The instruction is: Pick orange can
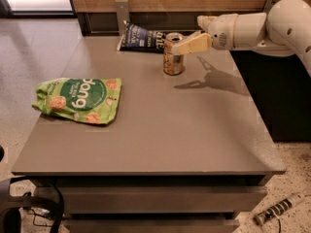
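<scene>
The orange can [173,61] stands upright on the grey table [160,130], towards the back and a little right of the middle. It is orange-tan with pale patches and a silver top. My gripper [187,34] reaches in from the right on a white arm and hangs just above and to the right of the can's top. Its cream fingers [192,44] are spread apart with nothing between them, and the nearer one crosses in front of the can's upper rim. It holds nothing.
A dark blue snack bag [142,38] lies right behind the can at the table's back edge, next to a grey post [122,12]. A green snack bag [77,100] lies on the left of the table. A wooden wall runs along the back.
</scene>
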`<state>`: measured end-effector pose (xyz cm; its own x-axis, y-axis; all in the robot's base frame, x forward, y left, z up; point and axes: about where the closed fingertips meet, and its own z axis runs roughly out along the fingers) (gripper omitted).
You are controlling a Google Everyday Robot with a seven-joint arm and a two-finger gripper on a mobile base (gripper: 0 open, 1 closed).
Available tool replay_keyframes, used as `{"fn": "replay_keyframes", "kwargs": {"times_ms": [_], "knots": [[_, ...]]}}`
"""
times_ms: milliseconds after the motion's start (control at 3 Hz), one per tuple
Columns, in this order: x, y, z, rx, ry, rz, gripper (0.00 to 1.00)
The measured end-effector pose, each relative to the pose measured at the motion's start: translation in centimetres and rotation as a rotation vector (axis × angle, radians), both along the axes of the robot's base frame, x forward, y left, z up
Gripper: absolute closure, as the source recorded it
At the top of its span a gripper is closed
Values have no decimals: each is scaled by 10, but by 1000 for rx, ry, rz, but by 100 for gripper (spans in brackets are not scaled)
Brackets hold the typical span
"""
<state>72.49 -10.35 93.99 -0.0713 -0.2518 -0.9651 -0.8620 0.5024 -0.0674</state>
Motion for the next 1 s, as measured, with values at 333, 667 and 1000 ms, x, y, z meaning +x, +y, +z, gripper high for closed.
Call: {"fn": "replay_keyframes", "kwargs": {"times_ms": [333, 667, 1000], "knots": [[5, 13, -17, 96, -16, 14, 0], [6, 22, -29, 174, -35, 23, 0], [10, 31, -43, 218, -41, 33, 4]]}}
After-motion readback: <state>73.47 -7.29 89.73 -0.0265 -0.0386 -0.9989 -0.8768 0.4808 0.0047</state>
